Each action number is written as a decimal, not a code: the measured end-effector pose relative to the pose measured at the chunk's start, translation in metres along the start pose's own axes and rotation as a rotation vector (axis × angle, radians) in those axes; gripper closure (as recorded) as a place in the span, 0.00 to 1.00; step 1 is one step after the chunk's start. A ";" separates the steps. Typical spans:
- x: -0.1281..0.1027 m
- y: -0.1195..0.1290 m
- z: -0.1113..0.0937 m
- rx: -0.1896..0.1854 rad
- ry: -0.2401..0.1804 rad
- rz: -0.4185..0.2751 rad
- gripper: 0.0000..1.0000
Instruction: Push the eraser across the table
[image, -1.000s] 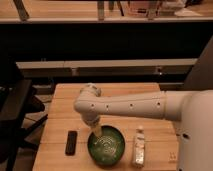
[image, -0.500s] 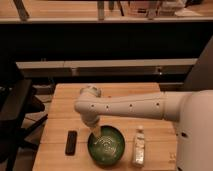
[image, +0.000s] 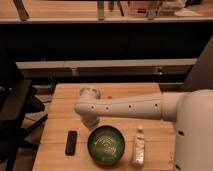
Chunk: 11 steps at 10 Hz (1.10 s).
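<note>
Noted eraser (image: 71, 142) flat on table (image: 125, 92), near-left part, just beside green bowl (image: 106, 146). Noted gripper (image: 92, 127) low at bowl's far-left rim, apart from eraser; cannot tell whether open or closed. Could snag bowl during sweep, or clip eraser's end and merely spin it

A round, dark green glossy bowl (image: 106, 145) with a faint pale swirl pattern inside sits in the lower middle of the view. Just beside it on the right, not touching, lies a pale whitish narrow block (image: 138, 152) that tapers toward its far end. Behind, a long pale grey ledge (image: 110, 65) runs across the view in front of a dark wall. Above it is a light wooden surface (image: 65, 11) with several upright legs. At the left edge stands a black piece of furniture (image: 14, 112), too shadowed to identify.
</note>
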 end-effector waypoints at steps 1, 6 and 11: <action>-0.001 -0.001 0.003 0.003 -0.008 -0.007 0.96; -0.004 -0.005 0.020 0.010 -0.044 -0.012 1.00; -0.013 -0.012 0.034 0.016 -0.066 -0.038 1.00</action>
